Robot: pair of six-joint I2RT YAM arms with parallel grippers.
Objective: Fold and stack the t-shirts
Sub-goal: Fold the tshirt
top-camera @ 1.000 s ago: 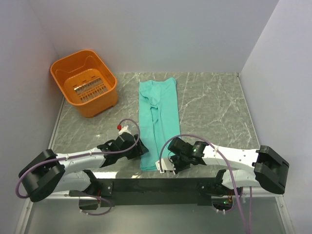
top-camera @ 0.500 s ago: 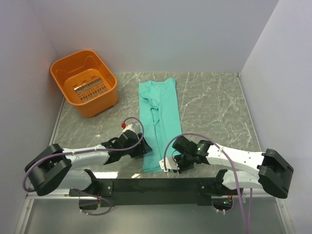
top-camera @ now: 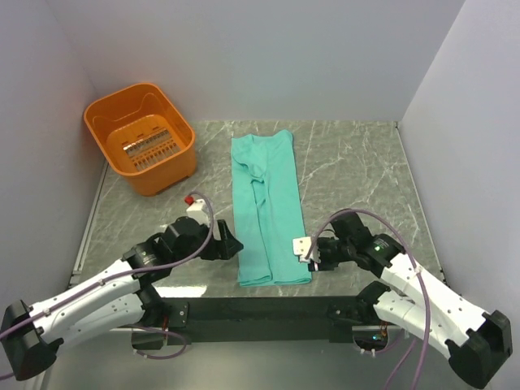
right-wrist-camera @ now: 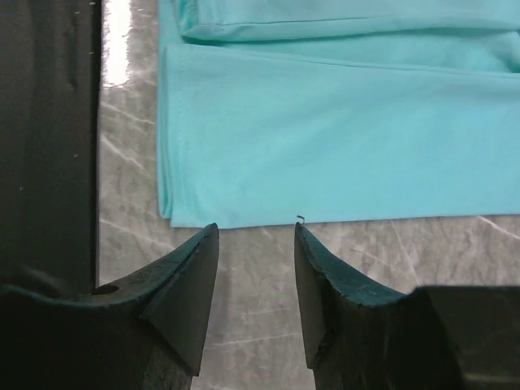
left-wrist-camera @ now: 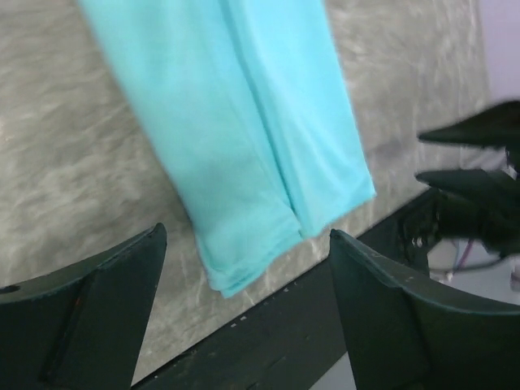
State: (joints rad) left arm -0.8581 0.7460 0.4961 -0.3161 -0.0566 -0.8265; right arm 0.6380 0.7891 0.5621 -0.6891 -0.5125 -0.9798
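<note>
Grip is being released: the left hand (top-camera: 230,245) is spreading wide, the right hand (top-camera: 304,250) is parting narrowly, both drawing back empty. The t-shirt (top-camera: 266,203) is lying between them, a lengthwise-folded strip on the desk (top-camera: 357,179), likely awaiting crosswise folding.

I find nothing I can read from any of my cameras: no letters, numbers or brand marks show on the t-shirt (top-camera: 265,203) or on the basket (top-camera: 162,174)
</note>
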